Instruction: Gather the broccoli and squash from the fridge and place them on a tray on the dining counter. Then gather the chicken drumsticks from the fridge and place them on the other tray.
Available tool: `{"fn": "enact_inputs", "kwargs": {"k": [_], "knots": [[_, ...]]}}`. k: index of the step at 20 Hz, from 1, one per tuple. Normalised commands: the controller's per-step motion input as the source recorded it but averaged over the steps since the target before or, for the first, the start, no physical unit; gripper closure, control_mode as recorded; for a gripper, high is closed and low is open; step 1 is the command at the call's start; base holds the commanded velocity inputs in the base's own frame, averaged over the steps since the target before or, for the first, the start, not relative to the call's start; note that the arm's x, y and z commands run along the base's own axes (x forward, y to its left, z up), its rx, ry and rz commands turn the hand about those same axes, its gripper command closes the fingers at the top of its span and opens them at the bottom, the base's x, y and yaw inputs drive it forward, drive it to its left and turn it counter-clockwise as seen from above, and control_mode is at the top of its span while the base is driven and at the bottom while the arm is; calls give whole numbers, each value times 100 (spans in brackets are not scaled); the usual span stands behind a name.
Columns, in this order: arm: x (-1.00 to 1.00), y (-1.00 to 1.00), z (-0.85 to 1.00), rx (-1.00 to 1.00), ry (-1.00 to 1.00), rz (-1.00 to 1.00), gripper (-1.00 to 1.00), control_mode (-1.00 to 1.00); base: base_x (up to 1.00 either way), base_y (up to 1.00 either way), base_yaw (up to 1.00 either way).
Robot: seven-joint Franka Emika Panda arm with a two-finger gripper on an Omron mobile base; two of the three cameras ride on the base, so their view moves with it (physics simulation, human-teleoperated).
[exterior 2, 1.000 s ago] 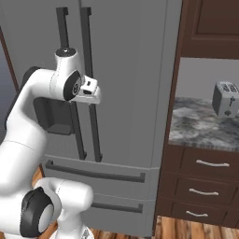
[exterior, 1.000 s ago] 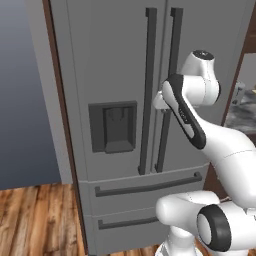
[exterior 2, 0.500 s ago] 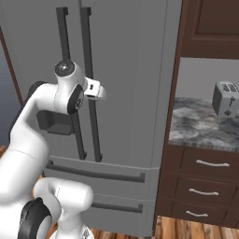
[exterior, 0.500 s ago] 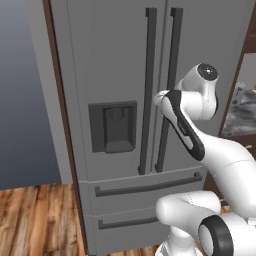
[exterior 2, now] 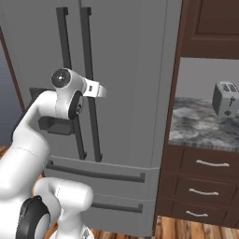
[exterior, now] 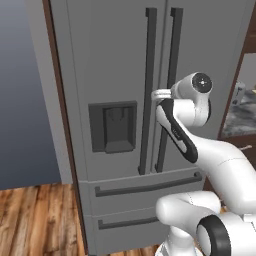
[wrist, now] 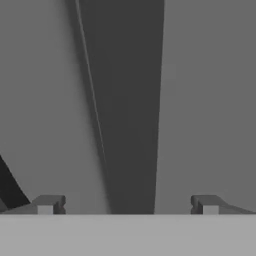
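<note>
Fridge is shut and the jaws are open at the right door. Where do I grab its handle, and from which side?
Grip the right door's handle mid-bar, coming straight on from the front. It is a slim vertical bar standing off the fridge, already centred between the open gripper jaws.

Wood plank floor (exterior: 35, 220), warm brown, visible at lower left of left base view. Plain blue-grey wall (exterior: 27, 95) left of appliance bay. Dark brown side panel (exterior 2: 173, 107) at right, upper cabinet (exterior 2: 212, 23) of same wood above. Below it open niche with pale grey back wall (exterior 2: 200, 77). Marbled grey stone surface (exterior 2: 200, 130) carries silver toaster (exterior 2: 226, 99). Under it, brown drawers (exterior 2: 205, 186) with curved metal pulls. Lighting flat, even, soft shadows.
</note>
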Motion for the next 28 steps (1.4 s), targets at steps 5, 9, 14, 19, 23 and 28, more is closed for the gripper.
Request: {"fn": "enact_inputs", "kwargs": {"k": [5,9,14,19,23,28], "knots": [[39,-2,1,0,-2,0,-100,-100,0,0,0],[41,-1,0,0,0,0,-100,-100,0,0,0],[44,-4,-1,0,0,0,-100,-100,0,0,0],[26,0,-10,0,1,0,100,-100,0,0,0],[-7,-11,-1,0,2,-1,100,-100,0,0,0],[-50,-49,8,1,1,-4,100,-100,0,0,0]]}}
